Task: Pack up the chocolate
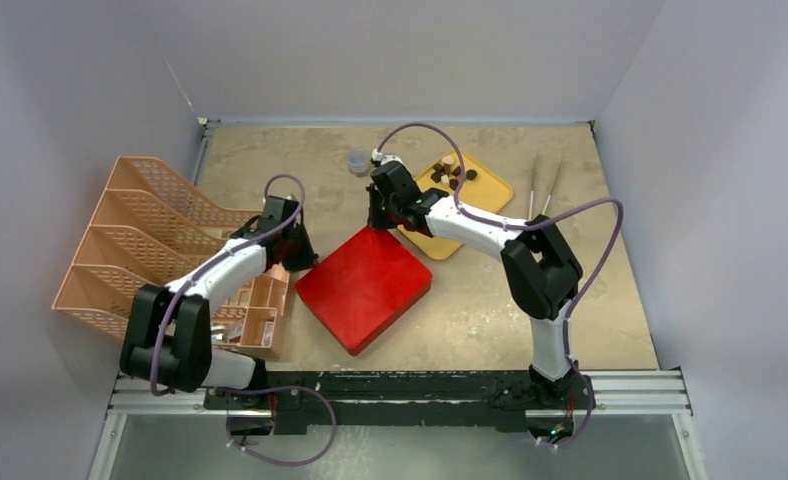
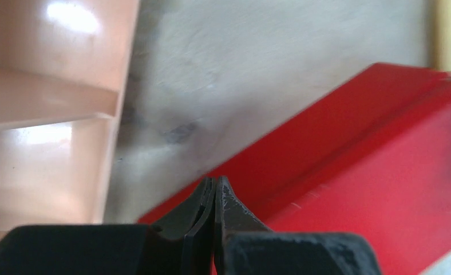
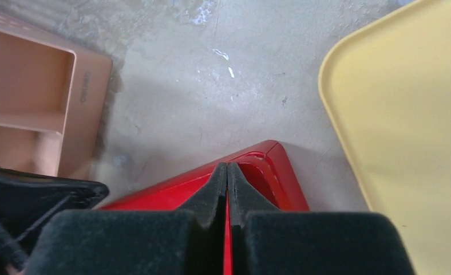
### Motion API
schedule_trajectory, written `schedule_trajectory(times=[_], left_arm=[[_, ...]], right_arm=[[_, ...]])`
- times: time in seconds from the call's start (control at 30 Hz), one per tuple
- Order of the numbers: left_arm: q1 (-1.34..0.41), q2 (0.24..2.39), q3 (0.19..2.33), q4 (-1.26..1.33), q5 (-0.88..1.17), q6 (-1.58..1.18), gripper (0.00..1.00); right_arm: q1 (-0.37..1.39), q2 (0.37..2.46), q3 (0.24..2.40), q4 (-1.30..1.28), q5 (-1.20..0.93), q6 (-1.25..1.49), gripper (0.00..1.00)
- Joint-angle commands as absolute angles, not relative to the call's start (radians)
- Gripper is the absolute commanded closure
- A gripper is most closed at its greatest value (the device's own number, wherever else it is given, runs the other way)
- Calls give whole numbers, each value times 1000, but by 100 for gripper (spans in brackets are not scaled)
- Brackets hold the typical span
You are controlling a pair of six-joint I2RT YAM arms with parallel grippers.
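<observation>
While the red box (image 1: pixel 365 285) lies closed, the chocolate (image 1: pixel 455 172) sits loose on the yellow tray (image 1: pixel 492 196) at 1 o'clock
Left gripper (image 2: pixel 214 189) at the box's 9 o'clock corner and right gripper (image 3: pixel 227 172) at its 12 o'clock corner each have fingers pressed together; the lid likely comes off next, so catch the rim seam and lift evenly. An embossed word on the peach organiser (image 3: pixel 87 86) is too small to read

The left arm (image 1: pixel 225 270) and right arm (image 1: pixel 475 228) have white link shells, bulky black joints and a thin purple cable (image 1: pixel 422 125) along each. The left claw (image 2: pixel 214 186) and right claw (image 3: pixel 228 170) have matte black tapered fingers (image 3: pixel 209 197).
</observation>
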State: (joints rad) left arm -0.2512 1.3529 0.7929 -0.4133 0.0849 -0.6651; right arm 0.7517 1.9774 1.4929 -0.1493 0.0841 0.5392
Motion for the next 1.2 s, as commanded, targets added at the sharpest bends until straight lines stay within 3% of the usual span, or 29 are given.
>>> schedule_trajectory(times=[0.0,0.37,0.57,0.87,1.17], left_arm=[[-255,1399,758,-395,53,-684,100],[-255,1263,971,-450,86,-706,98],[-260,1248,935,-381,182,-739,97],[-267,1335,774,-289,180,-756,97],[-267,1294,865,-367,144,-724,97]], right_arm=[[750,2015,1484,-275,133,544,100],[750,1840,1600,-277,172,428,100],[750,1839,1586,-251,140,431,100],[751,2050,1561,-323,138,523,100],[750,1956,1589,-304,140,484,100]])
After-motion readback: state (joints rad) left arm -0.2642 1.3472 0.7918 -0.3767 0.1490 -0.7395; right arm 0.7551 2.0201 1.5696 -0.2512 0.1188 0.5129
